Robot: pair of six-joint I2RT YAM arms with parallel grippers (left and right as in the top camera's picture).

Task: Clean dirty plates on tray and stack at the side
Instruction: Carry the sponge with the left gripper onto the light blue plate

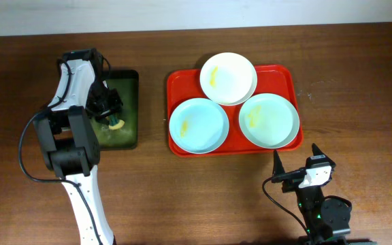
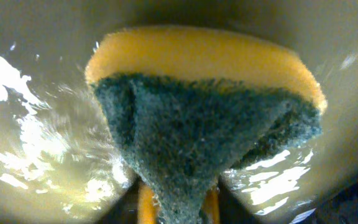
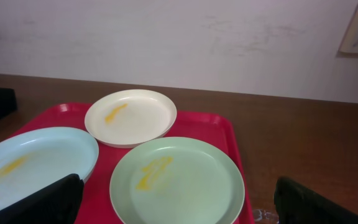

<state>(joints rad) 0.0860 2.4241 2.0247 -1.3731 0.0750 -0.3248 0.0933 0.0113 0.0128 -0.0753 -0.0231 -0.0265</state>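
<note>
The red tray (image 1: 290,79) holds three smeared plates: a cream-white plate (image 1: 229,78) at the back, a mint-blue plate (image 1: 198,125) front left, a pale green plate (image 1: 269,120) front right. The right wrist view shows the tray (image 3: 213,127), the cream plate (image 3: 131,117), the left plate (image 3: 33,168) and the right plate (image 3: 178,182). My left gripper (image 1: 111,116) is down in the dark green tray (image 1: 129,109), shut on a yellow-and-green sponge (image 2: 204,118) in wet liquid. My right gripper (image 1: 297,157) is open and empty, in front of the red tray.
The dark green tray stands left of the red tray and holds shiny liquid (image 2: 36,137). Brown table (image 1: 359,82) lies to the right of the red tray. A pale wall (image 3: 179,37) runs behind the table.
</note>
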